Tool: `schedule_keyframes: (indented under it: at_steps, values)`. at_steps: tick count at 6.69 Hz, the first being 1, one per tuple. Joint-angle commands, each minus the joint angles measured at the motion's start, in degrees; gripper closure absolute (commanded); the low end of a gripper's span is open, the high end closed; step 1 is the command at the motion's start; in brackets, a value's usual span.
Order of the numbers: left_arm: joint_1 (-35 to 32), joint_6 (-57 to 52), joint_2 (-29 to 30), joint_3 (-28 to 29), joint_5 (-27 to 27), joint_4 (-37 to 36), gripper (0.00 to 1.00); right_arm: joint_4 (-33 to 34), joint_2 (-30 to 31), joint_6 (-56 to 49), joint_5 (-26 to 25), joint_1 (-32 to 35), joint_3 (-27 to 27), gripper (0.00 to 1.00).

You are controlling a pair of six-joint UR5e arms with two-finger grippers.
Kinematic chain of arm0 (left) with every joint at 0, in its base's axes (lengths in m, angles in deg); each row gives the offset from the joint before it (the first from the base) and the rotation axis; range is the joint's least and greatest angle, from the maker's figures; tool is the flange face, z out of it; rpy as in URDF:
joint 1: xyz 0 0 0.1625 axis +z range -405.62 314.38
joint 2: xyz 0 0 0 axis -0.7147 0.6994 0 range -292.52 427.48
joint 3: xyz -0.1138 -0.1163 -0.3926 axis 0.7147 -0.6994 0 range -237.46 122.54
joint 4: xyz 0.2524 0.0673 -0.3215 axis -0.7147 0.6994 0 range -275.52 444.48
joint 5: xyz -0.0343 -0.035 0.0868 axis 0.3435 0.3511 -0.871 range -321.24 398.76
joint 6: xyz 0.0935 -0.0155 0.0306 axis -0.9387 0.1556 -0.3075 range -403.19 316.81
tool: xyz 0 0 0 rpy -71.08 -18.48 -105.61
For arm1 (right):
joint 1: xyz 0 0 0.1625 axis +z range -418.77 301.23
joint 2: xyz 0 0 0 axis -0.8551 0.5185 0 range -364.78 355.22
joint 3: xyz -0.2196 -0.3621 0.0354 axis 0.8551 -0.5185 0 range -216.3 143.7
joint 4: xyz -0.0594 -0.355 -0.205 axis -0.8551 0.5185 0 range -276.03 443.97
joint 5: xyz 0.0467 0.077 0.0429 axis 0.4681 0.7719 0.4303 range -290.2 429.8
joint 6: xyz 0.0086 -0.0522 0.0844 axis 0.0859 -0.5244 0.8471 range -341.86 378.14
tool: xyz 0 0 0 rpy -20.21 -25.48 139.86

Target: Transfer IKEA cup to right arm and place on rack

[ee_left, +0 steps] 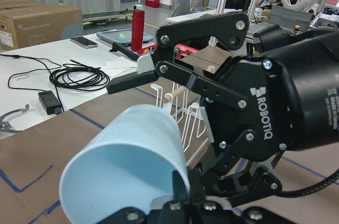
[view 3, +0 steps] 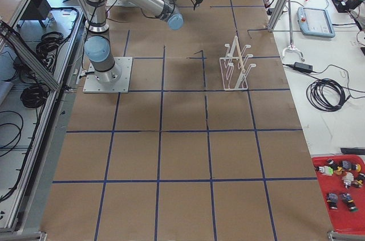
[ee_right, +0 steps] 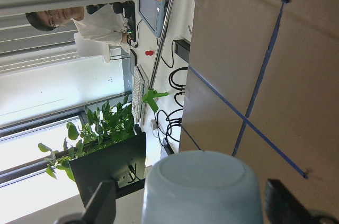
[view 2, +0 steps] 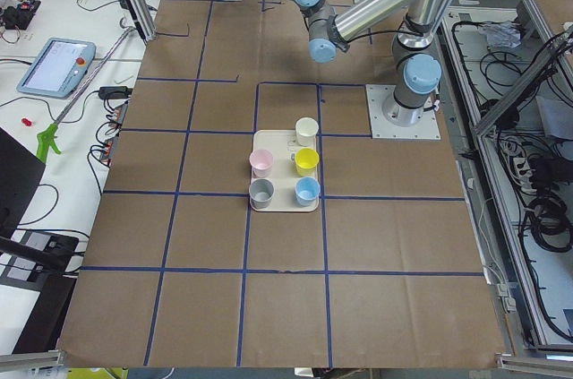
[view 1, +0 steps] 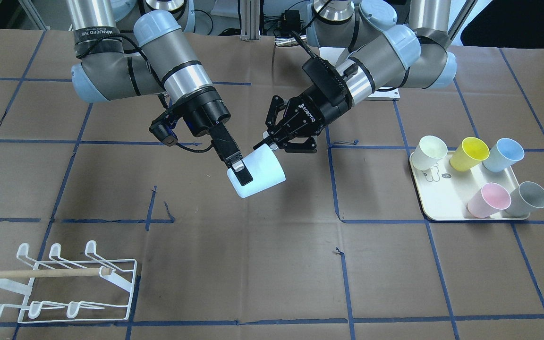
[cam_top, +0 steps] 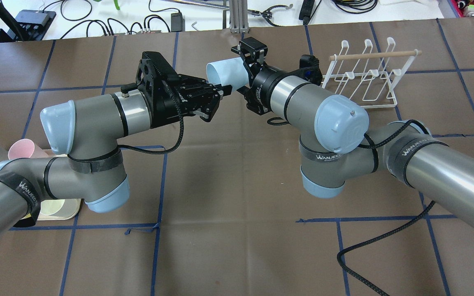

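Observation:
A pale blue IKEA cup (view 1: 262, 170) hangs tilted in mid-air over the table's middle, between both arms. My left gripper (view 1: 268, 143) is shut on the cup's rim, and one of its fingers (ee_left: 180, 198) shows at the rim in the left wrist view. My right gripper (view 1: 248, 182) is open and straddles the cup's base (ee_right: 201, 187), with a gap on one side in the right wrist view. The white wire rack (view 1: 64, 283) with its wooden dowel stands on the table on the right arm's side, well apart from the cup.
A cream tray (view 1: 435, 208) on the left arm's side carries several cups: cream, yellow, blue, pink and grey. Cables and tools lie on the white bench beyond the table's far edge (cam_top: 97, 20). A person sits beyond it (ee_right: 79, 23).

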Motion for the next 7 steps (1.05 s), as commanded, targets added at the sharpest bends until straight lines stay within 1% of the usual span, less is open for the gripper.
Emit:
schedule_keyframes:
  at_steps: [1, 2, 4, 5, 6, 7]
  values:
    - [0.0, 0.0, 0.0, 0.0, -0.1, 0.0, 0.98, 0.0, 0.0, 0.0, 0.1, 0.5, 0.0, 0.09]
    - [0.0, 0.1, 0.0, 0.0, -0.1, 0.0, 0.97, 0.0, -0.1, 0.0, 0.6, 0.5, -0.1, 0.23]
    - [0.0, 0.1, -0.1, 0.0, -0.2, 0.0, 0.97, 0.0, -0.1, 0.0, 0.8, 0.5, -0.1, 0.4]
    - [0.0, 0.2, 0.0, 0.0, -0.2, 0.0, 0.89, 0.0, -0.1, -0.3, 0.8, 0.5, 0.0, 0.46]
    - [0.1, 2.0, -0.1, 0.3, -0.3, -0.3, 0.67, 0.0, -0.1, -0.5, 0.8, 0.5, -0.1, 0.54]
    - [0.1, 4.5, 0.1, 0.5, -0.4, -0.9, 0.41, 0.0, 0.0, -0.5, 0.8, 0.4, -0.2, 0.56]
